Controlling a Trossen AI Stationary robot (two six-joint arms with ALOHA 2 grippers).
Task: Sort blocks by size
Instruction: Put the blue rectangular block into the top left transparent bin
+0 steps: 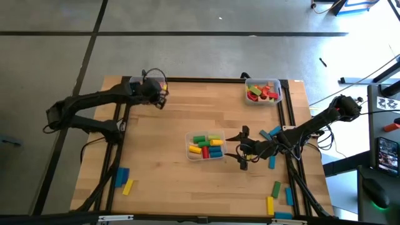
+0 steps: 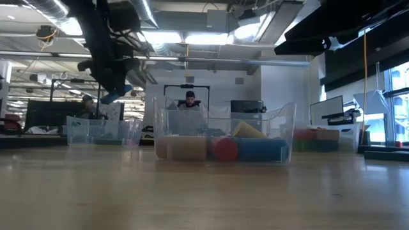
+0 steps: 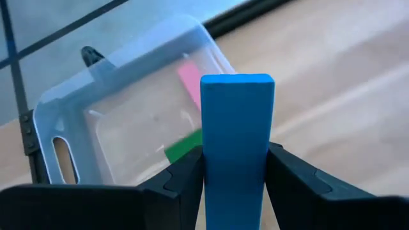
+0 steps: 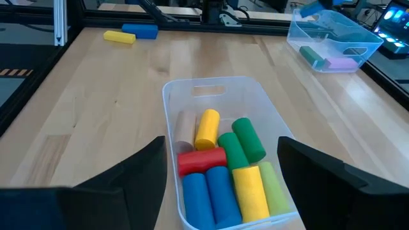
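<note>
High view: sort is partway done. Centre bin (image 1: 206, 145) holds a batch of short cylinders in yellow, green, blue and red. Far-right bin (image 1: 263, 90) has mostly red pieces plus some green. Far-left bin (image 3: 128, 121) holds only a pink and a green piece so far.

Still loose on the table: blue and yellow bars near-left (image 1: 124, 180), a few blue bars just right of the right gripper (image 1: 244, 147), and green, yellow and blue pieces near-right (image 1: 279, 195). So my read is a good share is left.

Left gripper (image 3: 236, 169) is at the far-left corner, clenched on a long blue block (image 3: 236, 137). The block sits upright between the fingers, gripped by its lower part, top end sticking well clear, poised above the far-left bin. Looks ready to drop.

Right gripper hangs just right of the centre bin, jaws spread wide, holding nothing. The bin's cylinders lie beyond its fingers, not between them.
</note>
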